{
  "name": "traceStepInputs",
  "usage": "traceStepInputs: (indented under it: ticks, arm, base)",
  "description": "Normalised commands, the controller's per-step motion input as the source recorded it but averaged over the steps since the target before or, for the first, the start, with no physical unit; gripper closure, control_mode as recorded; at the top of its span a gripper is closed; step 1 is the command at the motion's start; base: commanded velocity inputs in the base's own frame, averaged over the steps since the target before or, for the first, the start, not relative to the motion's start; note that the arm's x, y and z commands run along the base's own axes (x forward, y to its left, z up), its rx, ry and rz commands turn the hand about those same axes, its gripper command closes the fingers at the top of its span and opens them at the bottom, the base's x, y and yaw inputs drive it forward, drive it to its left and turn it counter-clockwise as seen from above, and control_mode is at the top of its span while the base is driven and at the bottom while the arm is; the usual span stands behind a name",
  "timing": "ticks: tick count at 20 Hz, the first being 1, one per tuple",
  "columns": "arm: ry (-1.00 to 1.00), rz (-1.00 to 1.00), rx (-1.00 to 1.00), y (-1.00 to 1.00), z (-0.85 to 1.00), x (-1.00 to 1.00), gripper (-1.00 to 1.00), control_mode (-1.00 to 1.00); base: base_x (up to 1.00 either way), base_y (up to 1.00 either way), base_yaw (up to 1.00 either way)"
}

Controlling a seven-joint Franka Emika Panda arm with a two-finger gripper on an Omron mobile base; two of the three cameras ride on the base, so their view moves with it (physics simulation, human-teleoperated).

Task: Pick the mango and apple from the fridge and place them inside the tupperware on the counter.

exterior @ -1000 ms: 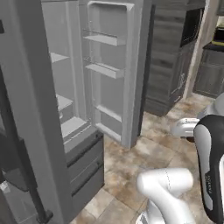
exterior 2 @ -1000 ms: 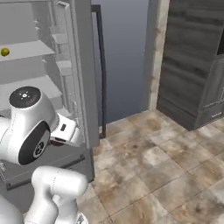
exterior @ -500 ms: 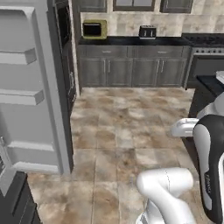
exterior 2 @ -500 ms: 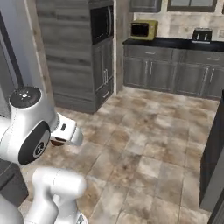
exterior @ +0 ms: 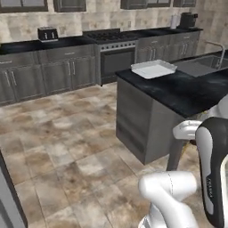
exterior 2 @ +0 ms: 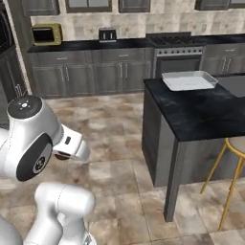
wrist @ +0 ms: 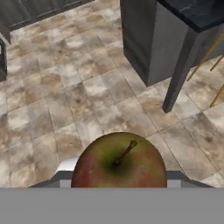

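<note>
Between the tool's (wrist: 118, 186) jaws we are holding the apple (wrist: 119, 161), clamped above the floor, well short of the tupperware (exterior 2: 189, 80) on the tabletop (exterior 2: 206, 112). We are judging it light, firm, smooth-skinned and slippery, best gripped across its middle.

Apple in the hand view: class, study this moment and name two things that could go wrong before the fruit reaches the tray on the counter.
1. The apple sits in the gripper high above the tiled floor; a slip in transit would likely drop it there.
2. The tupperware lies near the counter end, so a poorly placed release could miss its rim. The counter's corner and the stool could also obstruct the approach.
</note>
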Motion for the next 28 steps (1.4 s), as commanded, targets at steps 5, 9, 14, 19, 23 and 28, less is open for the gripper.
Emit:
traceStepInputs:
  ticks: [5, 9, 14, 19, 23, 28]
  arm:
    - [0.0, 0.0, 0.0, 0.0, 0.0, 0.0, 1.0, 1.0]
    - [0.0, 0.0, 0.0, 0.0, 0.0, 0.0, 1.0, 1.0]
    - [0.0, 0.0, 0.0, 0.0, 0.0, 0.0, 1.0, 1.0]
    - [0.0, 0.0, 0.0, 0.0, 0.0, 0.0, 1.0, 1.0]
    - [0.0, 0.0, 0.0, 0.0, 0.0, 0.0, 1.0, 1.0]
    - [0.0, 0.0, 0.0, 0.0, 0.0, 0.0, 1.0, 1.0]
  base:
    - [0.9, -0.01, -0.44]
    - [1.0, 0.03, -0.21]
    - [1.0, 0.01, -0.1]
    - [1.0, -0.03, -0.17]
    - [1.0, 0.0, -0.25]
    - [1.0, 0.03, -0.21]
